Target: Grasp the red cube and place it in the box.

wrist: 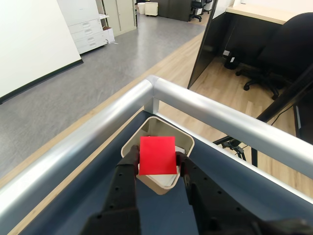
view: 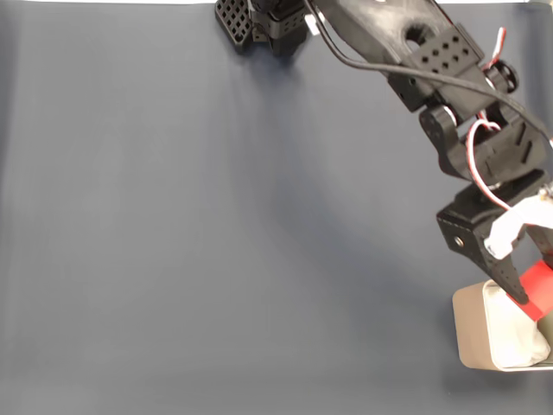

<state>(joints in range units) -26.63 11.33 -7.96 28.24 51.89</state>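
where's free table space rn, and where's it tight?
Fixed view: the dark blue table cover is bare across its left and middle, from the arm base down to the bottom edge. The lower right is crowded: the fingers hold the red cube over the box.

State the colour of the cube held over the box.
Bright red, plain on every visible face; the cube shows best in the wrist view, held above the box.

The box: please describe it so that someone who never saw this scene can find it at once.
In the fixed view, follow the black arm to the lower right edge of the dark blue table. There, under the gripper holding the red cube, sits the box. It is beige-grey with rounded corners, thin walls and white padding, the table's one pale container.
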